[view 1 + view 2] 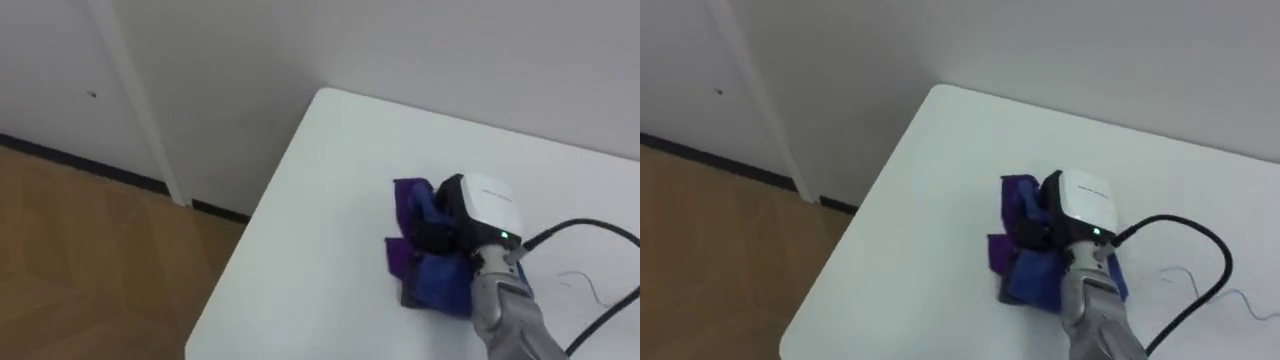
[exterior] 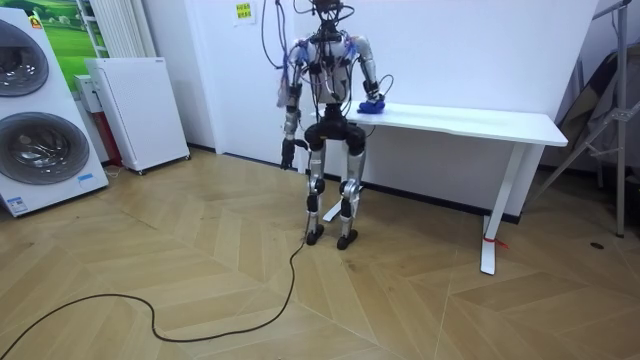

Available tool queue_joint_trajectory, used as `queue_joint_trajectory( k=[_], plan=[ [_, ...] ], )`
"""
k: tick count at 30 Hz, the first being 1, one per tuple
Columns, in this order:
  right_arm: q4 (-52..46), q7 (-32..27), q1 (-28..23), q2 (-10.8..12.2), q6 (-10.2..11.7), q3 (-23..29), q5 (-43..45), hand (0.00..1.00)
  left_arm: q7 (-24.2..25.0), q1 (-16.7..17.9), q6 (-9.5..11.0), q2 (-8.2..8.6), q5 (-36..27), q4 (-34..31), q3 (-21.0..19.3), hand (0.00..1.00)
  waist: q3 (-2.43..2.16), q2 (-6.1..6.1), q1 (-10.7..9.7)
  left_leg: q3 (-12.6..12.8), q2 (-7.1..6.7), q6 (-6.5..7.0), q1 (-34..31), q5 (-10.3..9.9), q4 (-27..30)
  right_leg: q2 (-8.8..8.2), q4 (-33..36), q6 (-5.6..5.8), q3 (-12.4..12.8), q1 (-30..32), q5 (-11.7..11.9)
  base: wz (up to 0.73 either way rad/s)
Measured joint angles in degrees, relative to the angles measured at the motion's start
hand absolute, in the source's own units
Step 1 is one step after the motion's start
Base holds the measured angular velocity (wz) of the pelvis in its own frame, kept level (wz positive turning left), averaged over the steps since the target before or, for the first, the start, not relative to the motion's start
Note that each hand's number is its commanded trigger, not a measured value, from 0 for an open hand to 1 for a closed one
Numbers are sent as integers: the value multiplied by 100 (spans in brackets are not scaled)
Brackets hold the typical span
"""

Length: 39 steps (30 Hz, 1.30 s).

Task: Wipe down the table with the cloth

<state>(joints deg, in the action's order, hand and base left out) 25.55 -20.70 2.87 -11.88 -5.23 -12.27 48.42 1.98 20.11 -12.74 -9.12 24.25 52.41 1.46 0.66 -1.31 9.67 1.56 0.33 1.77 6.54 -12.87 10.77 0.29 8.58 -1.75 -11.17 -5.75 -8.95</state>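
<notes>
A crumpled blue and purple cloth lies on the white table near its left end. My right hand rests on top of the cloth, with its dark fingers curled down into the bunched fabric. In the room view I stand upright at the left end of the table, facing the wall, right arm reaching to the cloth. My left hand hangs at my side, away from the table.
The table's left edge and far corner are close to the cloth; wooden floor lies beyond. A white wall runs behind the table. A thin blue line is drawn on the tabletop to the right. Washing machines and a white cabinet stand at the room view's left.
</notes>
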Motion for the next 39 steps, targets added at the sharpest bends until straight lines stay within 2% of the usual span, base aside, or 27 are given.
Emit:
queue_joint_trajectory(
  k=[1, 3, 4, 7, 9, 11, 12, 13, 15, 16, 17, 18, 19, 21, 24, 26, 28, 29, 30, 31, 32, 33, 34, 35, 36, 38, 39],
  plan=[
    [32, -65, -27, -3, 83, 12, -16, 100, 6, 17, -1, 2, -16, -5, 0, 0, -1, 3, -34, 3, -1, 0, 3, 0, 3, -19, 2, 1, 1, -8, -12, 19],
    [399, -521, -67, -1, 507, 88, -50, 100, 23, -16, 1, -1, 6, -5, -32, 0, -25, 30, -276, 31, -8, 0, 24, 0, 14, -48, 5, 14, -1, -53, -22, 21],
    [500, -652, -88, -1, 590, 136, -64, 100, 21, -24, 25, 0, 17, 9, -59, 0, -30, 40, -333, 40, -17, 0, 37, 0, 15, -60, 9, 28, 6, -71, -30, 21],
    [782, -1338, -536, -15, 873, 738, -340, 100, 1, -174, 162, -22, 174, 54, -296, 0, -60, 79, -490, 538, -21, 33, 125, -19, 42, -194, 266, 132, 30, -47, -198, 6],
    [979, -1805, -872, -125, 972, 1211, -815, 100, -59, -275, 273, -51, 242, 166, -825, 0, -117, 107, -495, 1143, 22, 171, 138, -122, 103, -267, 880, 190, 184, 306, -336, -51],
    [1332, -1997, -936, -282, 1023, 1476, -1176, 100, -91, -347, 281, -166, 254, 284, -1192, 0, -128, 106, -547, 1345, 67, 223, 162, -161, 118, -311, 1176, 232, 129, 497, -310, -59],
    [1616, -2073, -943, -367, 1032, 1703, -1387, 100, -146, -328, 286, -218, 284, 291, -1434, 0, -142, 127, -661, 1470, 144, 247, 111, -225, 153, -363, 1337, 359, 14, 573, -265, -42],
    [1732, -2084, -963, -410, 1032, 1822, -1546, 100, -159, -292, 296, -240, 274, 286, -1540, 0, -165, 131, -678, 1614, 183, 254, 102, -253, 180, -467, 1514, 419, -85, 635, -267, -32],
    [2131, -2131, -1167, -622, 1021, 2125, -2041, 100, -185, -239, 329, -387, 236, 183, -1610, 0, -174, 142, -763, 1963, 338, 236, 152, -337, 298, -1141, 2144, 566, -343, 903, -399, -28],
    [2230, -2136, -1221, -658, 1021, 2154, -2147, 100, -175, -237, 342, -443, 224, 202, -1597, 0, -172, 134, -791, 2048, 399, 219, 154, -360, 334, -1280, 2179, 587, -313, 944, -386, -26],
    [2403, -2145, -1300, -674, 1021, 2262, -2308, 100, -150, -261, 358, -533, 230, 240, -1602, 0, -166, 100, -798, 2157, 517, 185, 129, -395, 424, -1521, 2094, 652, -286, 1020, -341, -31],
    [2537, -2140, -1396, -669, 1021, 2351, -2401, 100, -137, -274, 359, -582, 237, 240, -1597, 0, -179, 58, -806, 2138, 630, 141, 68, -442, 538, -1654, 1801, 747, -261, 1052, -258, -29],
    [2581, -2125, -1454, -664, 1019, 2398, -2403, 100, -133, -283, 358, -598, 238, 240, -1598, 0, -184, 40, -813, 2119, 683, 120, 40, -462, 592, -1713, 1602, 759, -215, 1025, -185, -4],
    [2571, -1977, -1679, -607, 989, 2644, -2401, 100, -99, -335, 390, -599, 225, 225, -1530, 0, -179, 4, -969, 1902, 900, 66, -139, -559, 882, -1776, 905, 816, -136, 745, 192, 34],
    [2258, -1875, -1847, -451, 890, 2666, -2370, 100, -133, -482, 396, -610, 217, 146, -1186, 0, -162, -86, -946, 1752, 1049, -56, -245, -611, 1081, -1760, 451, 900, -181, 454, 583, 23],
    [1975, -1815, -1781, -336, 757, 2626, -2284, 100, -135, -511, 397, -588, 220, 153, -926, 0, -156, -109, -804, 1864, 1193, -186, -291, -648, 1206, -1690, 421, 898, -168, 469, 724, -38],
    [1579, -1634, -1549, -219, 460, 2444, -1832, 100, -136, -566, 417, -527, 207, 292, -797, 0, -147, -126, -618, 1824, 1312, -347, -318, -615, 1241, -1501, 396, 874, -166, 516, 741, -78],
    [1255, -1397, -1290, -182, 240, 2133, -1483, 100, -138, -610, 436, -487, 122, 401, -707, 0, -142, -134, -434, 1661, 1362, -478, -350, -594, 1232, -1304, 403, 858, -156, 611, 749, -93],
    [981, -1132, -928, -115, 111, 1688, -1055, 100, -138, -645, 445, -446, 119, 451, -657, 0, -138, -138, -369, 1361, 1436, -633, -476, -564, 1237, -1032, 422, 790, -276, 637, 798, -81],
    [794, -1017, -778, -62, 61, 1463, -765, 100, -149, -682, 454, -450, 102, 460, -622, 0, -130, -153, -347, 1225, 1477, -717, -562, -538, 1239, -910, 471, 706, -391, 622, 911, -37],
    [519, -844, -426, -1, 43, 1035, -310, 100, -193, -798, 501, -416, 0, 544, -486, 0, -78, -141, -257, 1083, 1536, -894, -734, -451, 1240, -775, 394, 700, -808, 611, 612, 26],
    [360, -685, -58, -6, 62, 716, -2, 100, -201, -1005, 596, -312, -2, 661, -347, 0, 20, -10, -251, 831, 1693, -1055, -928, -334, 1237, -625, 527, 552, -1062, 679, 410, 50],
    [263, -581, 83, -11, 46, 612, 136, 100, -198, -1066, 657, -284, -1, 678, -247, 0, 29, -16, -223, 755, 1732, -1081, -1004, -272, 1224, -615, 646, 486, -1128, 749, 257, 74],
    [125, -352, 289, -10, 9, 403, 372, 100, -181, -1077, 778, -244, 3, 674, -80, 0, 29, 23, -89, 743, 1717, -1083, -1130, -169, 1280, -626, 900, 400, -1204, 919, -25, 63],
    [-48, -149, 369, -1, 1, 239, 586, 100, -173, -1005, 830, -235, -3, 666, -68, 0, 32, 50, 46, 787, 1644, -1062, -1232, -157, 1418, -613, 1093, 317, -1271, 996, -217, 52],
    [-235, 91, 409, -21, 28, 21, 687, 100, -172, -826, 746, -249, -4, 644, -80, 0, 53, 133, 126, 774, 1503, -986, -1293, -121, 1560, -536, 1202, 190, -1225, 986, -374, 54],
    [-272, 197, 407, -47, 58, -35, 687, 100, -151, -637, 675, -241, -59, 646, -84, 0, 14, 190, 186, 768, 1449, -972, -1265, -112, 1558, -475, 1219, 149, -1111, 960, -438, 42]
  ],
)
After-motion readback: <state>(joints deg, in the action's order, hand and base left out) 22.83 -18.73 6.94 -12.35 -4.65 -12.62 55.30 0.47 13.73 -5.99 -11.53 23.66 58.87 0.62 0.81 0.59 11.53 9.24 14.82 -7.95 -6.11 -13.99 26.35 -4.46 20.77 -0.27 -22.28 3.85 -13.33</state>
